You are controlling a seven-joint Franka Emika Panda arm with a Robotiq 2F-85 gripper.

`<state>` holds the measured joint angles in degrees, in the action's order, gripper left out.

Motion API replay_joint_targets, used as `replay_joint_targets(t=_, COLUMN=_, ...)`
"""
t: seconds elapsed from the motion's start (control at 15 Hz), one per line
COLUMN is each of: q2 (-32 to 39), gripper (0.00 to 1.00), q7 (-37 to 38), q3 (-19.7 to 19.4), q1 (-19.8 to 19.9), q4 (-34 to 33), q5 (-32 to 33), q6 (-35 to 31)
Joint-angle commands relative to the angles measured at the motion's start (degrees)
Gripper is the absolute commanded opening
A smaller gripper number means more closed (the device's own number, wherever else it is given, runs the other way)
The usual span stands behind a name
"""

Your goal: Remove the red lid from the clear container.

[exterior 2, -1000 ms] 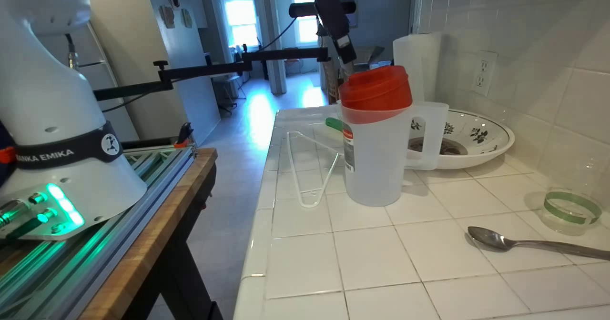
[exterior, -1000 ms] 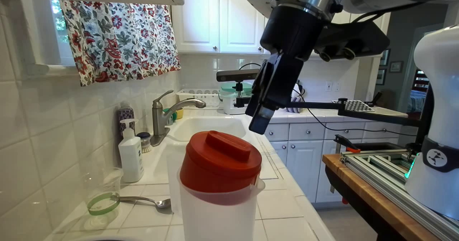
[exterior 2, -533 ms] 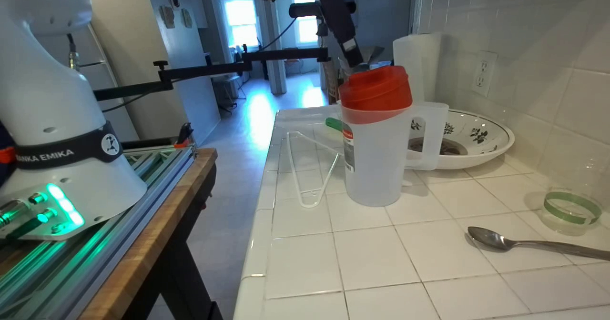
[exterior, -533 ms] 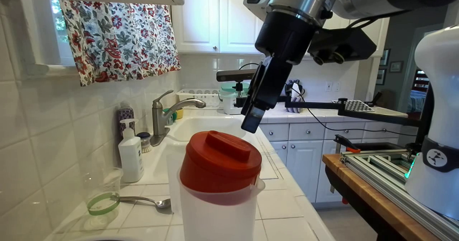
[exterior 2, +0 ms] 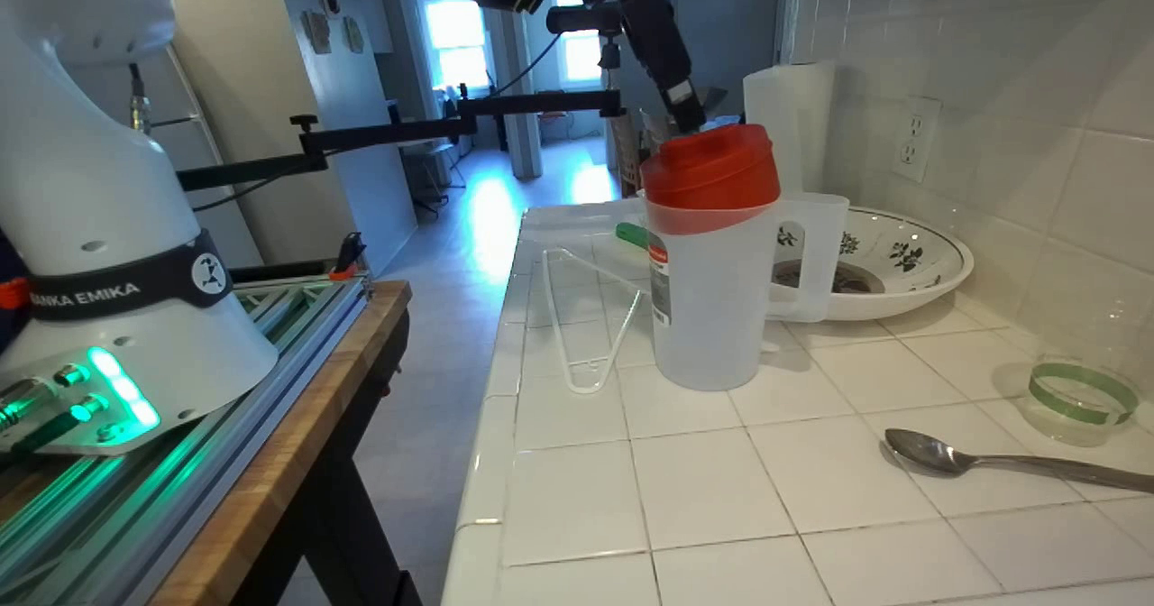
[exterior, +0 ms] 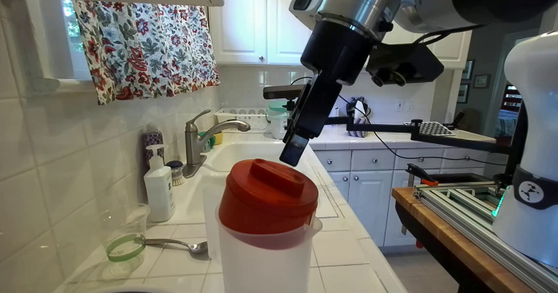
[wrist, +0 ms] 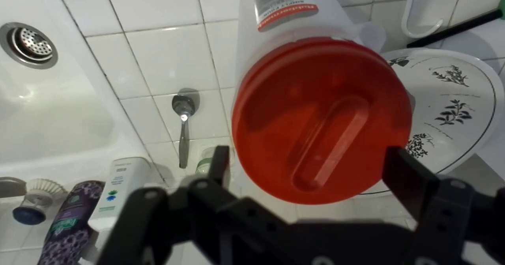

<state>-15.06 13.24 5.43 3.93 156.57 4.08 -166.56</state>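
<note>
The red lid sits tilted in the mouth of the clear container, which stands upright on the tiled counter. In an exterior view the lid shows its lower edge slanting inside the container's rim, with the container's handle to the right. My gripper slants down just behind and above the lid, apparently not touching it. In the wrist view my gripper is wide open, its fingers spread to either side of the lid's raised ridge, nothing held between them.
A patterned bowl stands behind the container's handle. A spoon and a clear cup lie near the wall. The sink, faucet and soap bottle are close by. A camera arm reaches over behind.
My gripper has come down and across toward the top of the lid, staying open. The lid and container have not moved.
</note>
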Motion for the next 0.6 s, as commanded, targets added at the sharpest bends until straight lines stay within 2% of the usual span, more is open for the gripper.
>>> replay_joint_targets(t=0.0, q2=1.4, gripper=1.0, q7=-1.3, q3=-0.2, q1=-0.2, q4=-1.8, q5=-0.1, q6=-2.0)
replay_joint_targets(t=0.53, q2=3.7, gripper=1.0, q7=-2.7, q3=-0.8, q1=-2.9, q4=-3.5, q5=-1.6, q6=-2.5)
